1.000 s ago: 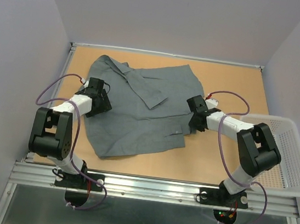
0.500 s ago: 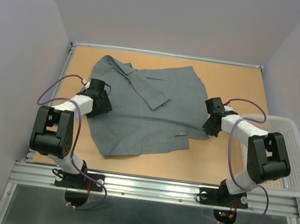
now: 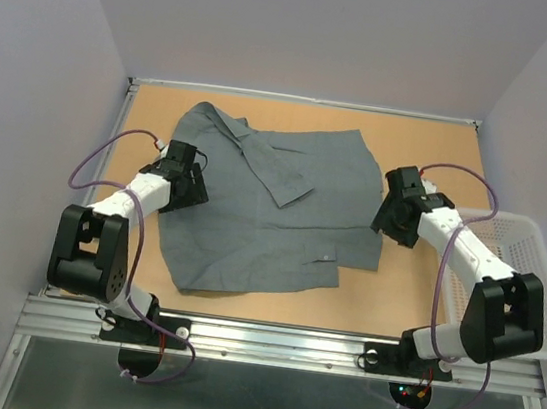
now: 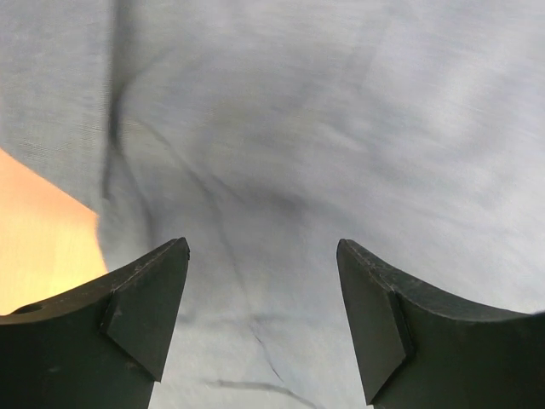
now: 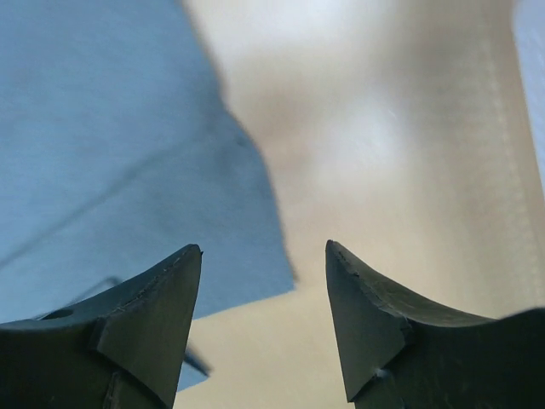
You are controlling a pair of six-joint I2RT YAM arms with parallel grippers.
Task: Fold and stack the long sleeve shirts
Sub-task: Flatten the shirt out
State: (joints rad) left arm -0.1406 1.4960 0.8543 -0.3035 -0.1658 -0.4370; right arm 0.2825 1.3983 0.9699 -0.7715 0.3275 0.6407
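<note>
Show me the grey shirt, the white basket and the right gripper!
grey shirt point(image 3: 272, 214), top view, middle of the cloth.
white basket point(image 3: 540, 290), top view, its bare mesh floor.
right gripper point(image 5: 263, 249), right wrist view, between its fingertips.

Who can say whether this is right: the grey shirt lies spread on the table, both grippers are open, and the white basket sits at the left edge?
The white basket sits at the table's right edge, as the top external view shows. The grey shirt does lie spread out; the left gripper and right gripper are open.
</note>
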